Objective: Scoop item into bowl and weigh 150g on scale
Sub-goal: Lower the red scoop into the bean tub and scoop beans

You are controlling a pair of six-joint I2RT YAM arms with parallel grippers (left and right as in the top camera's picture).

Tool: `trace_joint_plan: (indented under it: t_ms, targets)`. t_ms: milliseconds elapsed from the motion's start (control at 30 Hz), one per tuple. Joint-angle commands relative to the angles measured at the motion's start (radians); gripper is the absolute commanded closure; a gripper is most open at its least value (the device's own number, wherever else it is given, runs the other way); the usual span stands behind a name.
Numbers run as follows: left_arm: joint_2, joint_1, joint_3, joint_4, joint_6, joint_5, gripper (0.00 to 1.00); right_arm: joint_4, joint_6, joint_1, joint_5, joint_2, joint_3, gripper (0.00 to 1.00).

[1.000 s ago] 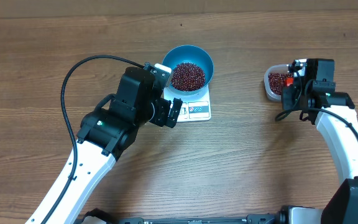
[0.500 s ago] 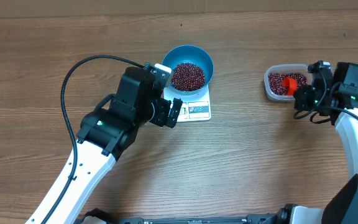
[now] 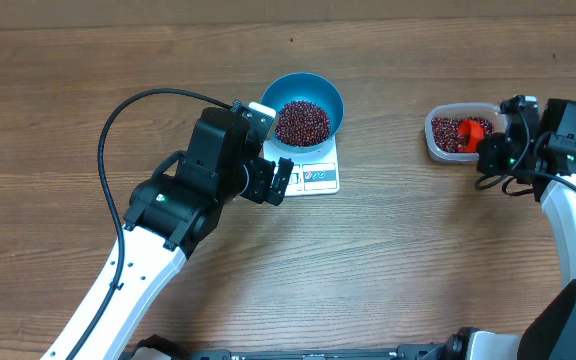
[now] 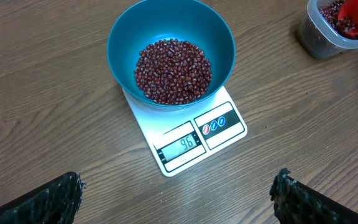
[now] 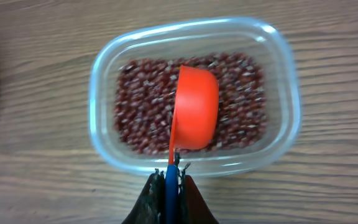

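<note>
Your right hand point(image 5: 166, 186) has swung back right, clamped on the red scoop point(image 5: 194, 109) — now over the tub point(image 5: 278, 68). Your left hand point(image 3: 278, 180) gapes wide, just near of the scale point(image 4: 219, 134), which reads 96 — the beans point(image 4: 173, 70) in the bowl point(image 4: 126, 37) need more.

Bright, even light falls from above on the wooden table point(image 3: 398, 260). The cable point(image 3: 158, 93) and the bowl point(image 4: 219, 50) cast only faint shadows. White glare runs along the rim of the clear tub point(image 5: 185, 26); the red scoop point(image 5: 194, 109) shows a dull sheen. The display of the scale point(image 4: 180, 146) is sharp, while the fingertips point(image 4: 55, 196) of the left gripper point(image 4: 176, 202) look dark and soft.
</note>
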Motion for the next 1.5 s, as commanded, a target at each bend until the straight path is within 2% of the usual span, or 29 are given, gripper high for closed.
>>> trace_joint_plan:
  t_ms: [0,333,1000,1300,1467]
  targets:
    - [-0.008,0.005,0.005,0.004,-0.014,0.007,0.0,0.03,0.002,-0.006,0.078,0.006,0.003,0.96]
    - [-0.008,0.004,0.005,0.004,-0.014,0.007,0.0,-0.056,0.003,-0.005,0.04,0.006,0.003,0.96]
    - [-0.008,0.005,0.005,0.004,-0.014,0.007,0.0,-0.081,0.0,-0.006,-0.08,0.006,0.003,0.96]
    - [-0.004,0.005,0.005,0.003,-0.014,0.007,0.0,-0.01,-0.244,-0.006,0.045,0.006,0.003,0.96]
    - [-0.003,0.004,0.005,0.004,-0.014,0.007,0.0,-0.018,-0.259,-0.005,0.061,0.006,0.002,0.96]
